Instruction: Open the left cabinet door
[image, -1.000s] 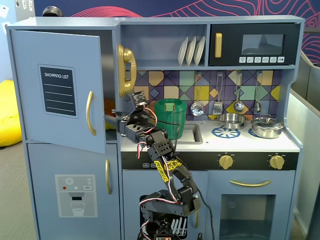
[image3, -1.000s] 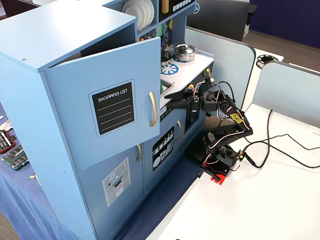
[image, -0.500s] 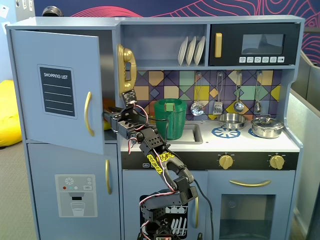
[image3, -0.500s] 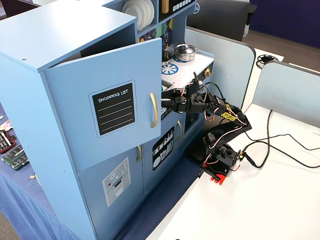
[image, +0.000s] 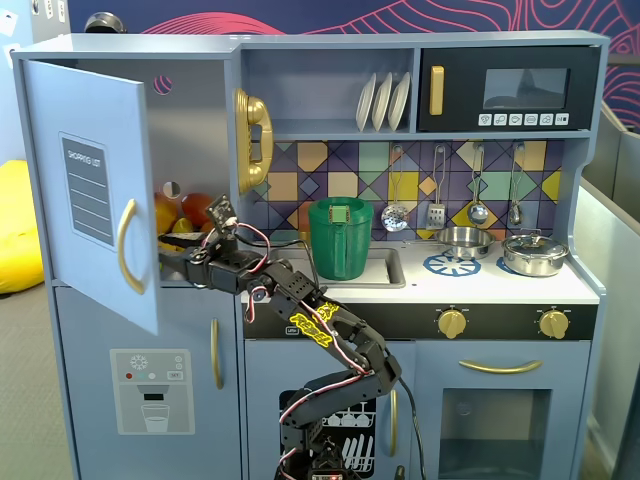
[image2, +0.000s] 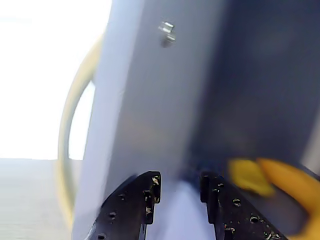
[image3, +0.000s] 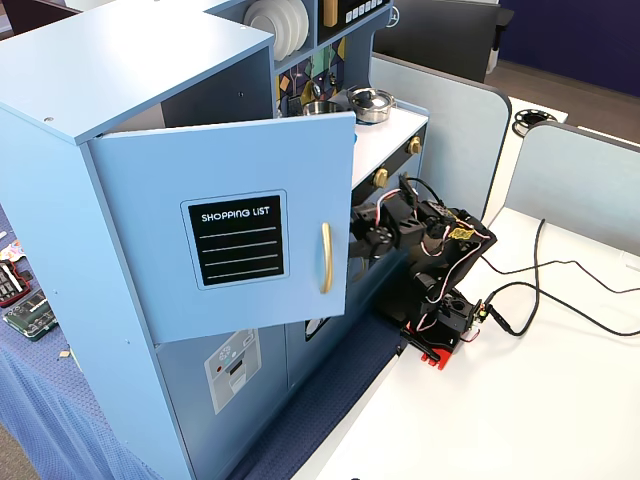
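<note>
The toy kitchen (image: 330, 60) fills a fixed view, and the left cabinet door (image: 90, 190) stands well swung out from its upper-left compartment, chalkboard panel facing away from the shelf. Its gold handle (image: 128, 246) runs down the free edge of that door. Behind the door, the arm (image: 320, 330) reaches up from below the counter, and the gripper (image2: 177, 197) sits at the door's inner face, just past the free edge. In the wrist view the fingers (image2: 135, 205) are parted with a modest gap and hold nothing; the door's edge fills the space ahead of them. Toy fruit (image: 185, 215) lies inside, right beside the door's lower corner.

The risk, as I judge it: pushing further could strain the hinge, or the fingers could slip off the thin edge and knock the fruit.
</note>
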